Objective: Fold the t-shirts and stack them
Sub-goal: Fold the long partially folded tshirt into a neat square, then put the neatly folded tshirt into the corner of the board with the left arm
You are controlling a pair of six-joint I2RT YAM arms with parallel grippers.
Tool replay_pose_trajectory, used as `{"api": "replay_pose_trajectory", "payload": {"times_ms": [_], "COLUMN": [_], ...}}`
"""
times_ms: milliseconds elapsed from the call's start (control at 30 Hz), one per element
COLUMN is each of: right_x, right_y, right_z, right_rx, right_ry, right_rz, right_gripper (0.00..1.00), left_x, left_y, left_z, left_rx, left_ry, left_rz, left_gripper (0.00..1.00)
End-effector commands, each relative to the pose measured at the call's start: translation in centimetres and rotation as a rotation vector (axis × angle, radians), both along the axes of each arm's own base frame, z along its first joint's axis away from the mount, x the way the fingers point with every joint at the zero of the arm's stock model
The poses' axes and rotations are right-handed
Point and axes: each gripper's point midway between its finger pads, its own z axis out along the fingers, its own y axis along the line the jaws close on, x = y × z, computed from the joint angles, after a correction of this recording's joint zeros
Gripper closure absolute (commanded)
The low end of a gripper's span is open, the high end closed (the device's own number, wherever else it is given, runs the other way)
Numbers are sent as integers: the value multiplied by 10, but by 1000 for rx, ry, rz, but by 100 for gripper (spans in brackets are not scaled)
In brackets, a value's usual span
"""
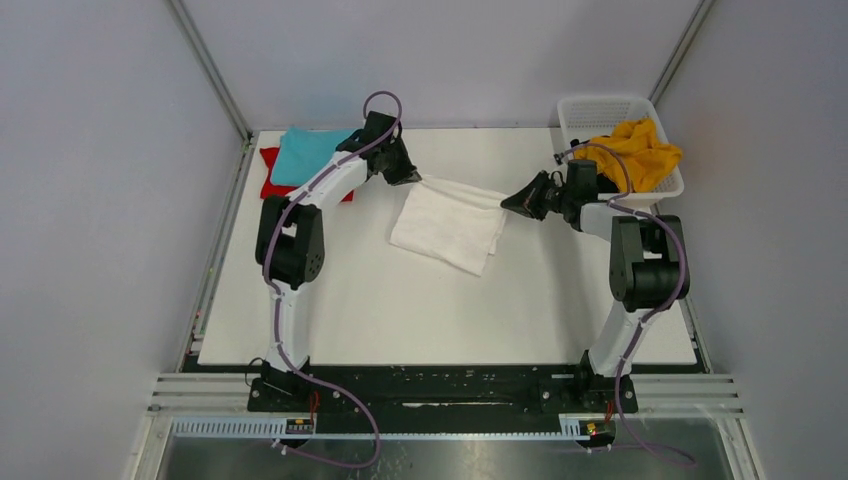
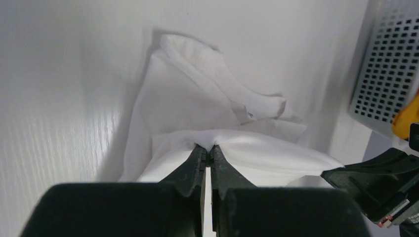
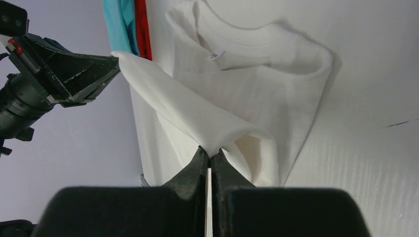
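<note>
at the far left corner of the desk the teal shirt (image 1: 305,152) lies folded on the red shirt (image 1: 268,188); i take that as your stack, parked there to keep the middle free. just right of it your left claw (image 2: 207,148) is pinched tight on a tuck of the white shirt (image 1: 450,228), which lies mid-desk, nearer the far edge. your right claw (image 3: 208,154) is likewise closed on the same shirt at its right end. between the two, the wrist views show a band of cloth lifted off the desk and drawn fairly straight. my guess is you hold both ends so the edge stays even when you carry it over for a fold; unequal pull would skew the crease. the collar part rests flat on the desk. at the far right corner the basket (image 1: 600,108) holds the mustard shirt (image 1: 640,150), spilling over its rim and not yet folded.
</note>
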Motion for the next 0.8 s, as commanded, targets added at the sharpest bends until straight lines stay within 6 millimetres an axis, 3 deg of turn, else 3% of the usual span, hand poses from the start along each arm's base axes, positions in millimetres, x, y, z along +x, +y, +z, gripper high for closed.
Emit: {"api": "replay_pose_trajectory", "payload": {"times_ms": [0, 33, 67, 133, 200, 267, 300, 467, 633, 767], "right_x": [27, 29, 33, 40, 46, 49, 47, 21, -27, -62], "right_y": [-11, -14, -19, -23, -25, -24, -24, -34, -31, -31], "right_z": [-8, -13, -16, -19, -18, -13, -9, 0, 1, 4], "right_rx": [-33, -54, -75, -102, -117, -121, -119, -203, -189, -205], "right_ry": [5, 13, 16, 11, 9, 8, 2, -13, -7, -13], "right_rz": [-65, -85, -106, -129, -123, -118, -117, -133, -110, -86], "right_gripper": [100, 100, 94, 69, 39, 15, 2, 1, 1, 1], "left_x": [32, 35, 38, 42, 45, 44, 42, 23, 2, -2], "left_y": [10, 5, 2, -6, -13, -18, -19, -17, -7, -5], "left_z": [-5, -7, -9, -11, -3, 7, 11, 4, -46, -70], "left_rx": [53, 43, 34, 16, -10, -33, -39, -7, 111, 176], "left_ry": [-41, -44, -47, -51, -83, -114, -131, -140, -27, -2], "left_rz": [43, 25, 13, -16, -65, -97, -106, -165, -209, -227], "left_gripper": [95, 88, 84, 68, 35, 10, 2, 1, 4, 8]}}
